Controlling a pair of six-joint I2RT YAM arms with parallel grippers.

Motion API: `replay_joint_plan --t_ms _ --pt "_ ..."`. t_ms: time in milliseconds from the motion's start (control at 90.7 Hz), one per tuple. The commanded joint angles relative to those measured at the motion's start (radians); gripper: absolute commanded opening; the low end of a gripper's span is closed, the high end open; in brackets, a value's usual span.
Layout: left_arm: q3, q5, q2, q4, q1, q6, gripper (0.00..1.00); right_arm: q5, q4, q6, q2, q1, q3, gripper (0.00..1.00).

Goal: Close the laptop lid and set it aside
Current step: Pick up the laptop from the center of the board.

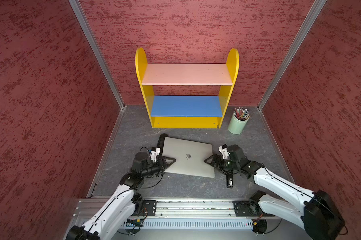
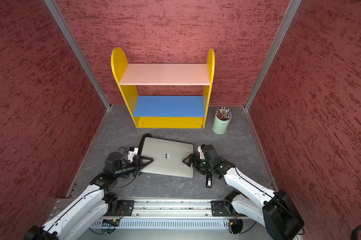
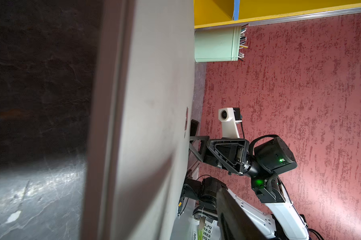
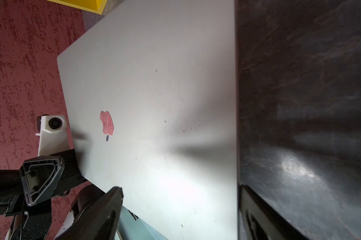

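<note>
Grey bench (image 1: 133, 133), laptop (image 1: 187, 158) is raised over mid-bench closed up, long axis left-right. Its right edge has the right pincer (image 1: 208, 160) wide open around it. The left pincer (image 1: 172, 160) is over the left edge, can't tell if it's clamping.

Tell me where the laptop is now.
In both top views the laptop is closed and raised above the table, in front of the yellow shelf, with the left gripper at its left edge and the right gripper at its right edge.

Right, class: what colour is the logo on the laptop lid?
The logo is reddish pink; the right wrist view shows it best.
</note>
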Motion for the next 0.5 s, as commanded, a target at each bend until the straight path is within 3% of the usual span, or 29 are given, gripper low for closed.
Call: replay_joint_plan --t_ms 0,485 --pt "0.056 0.031 -0.029 0.171 0.005 -0.018 0.00 -0.043 0.068 -0.005 -0.036 -0.010 0.023 0.95" --pt "0.096 0.040 -0.060 0.211 0.061 -0.077 0.00 -0.035 0.037 0.001 -0.110 -0.087 -0.046 0.98"
